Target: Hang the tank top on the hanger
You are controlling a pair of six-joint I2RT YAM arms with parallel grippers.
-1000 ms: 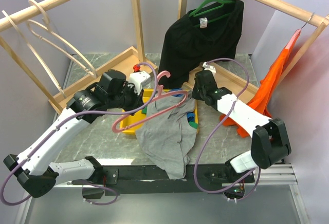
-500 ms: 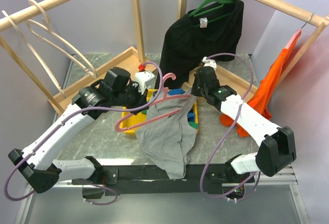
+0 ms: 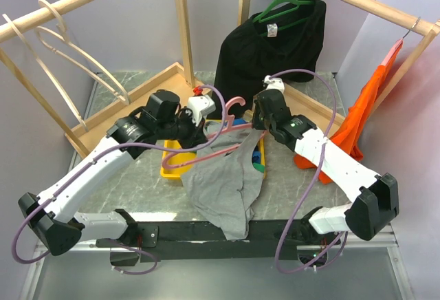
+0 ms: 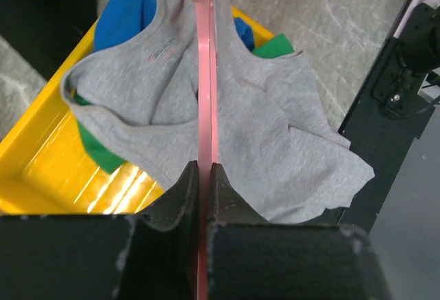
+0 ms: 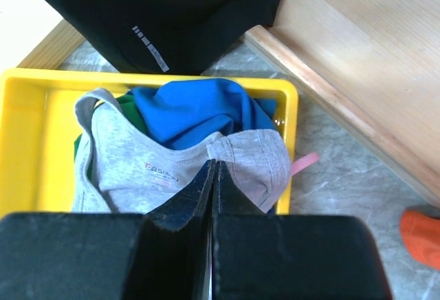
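Right hand [image 5: 212, 166] on tank top [image 5: 130, 170]

Marbled table [image 3: 130, 183], yellow bin [image 3: 173, 168], tank top [image 3: 223, 190]

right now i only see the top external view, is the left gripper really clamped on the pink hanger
Observer: Yes. The left wrist view shows the left gripper shut on the hanger, its bar running straight out from the jaws.
Operator: and the right one, any fabric in it
Observer: The right wrist view shows the right gripper pinched shut on the tank top by a shoulder strap.
Operator: which side of the top faces up
Observer: The inside of the neck: its printed label shows to both wrist cameras.
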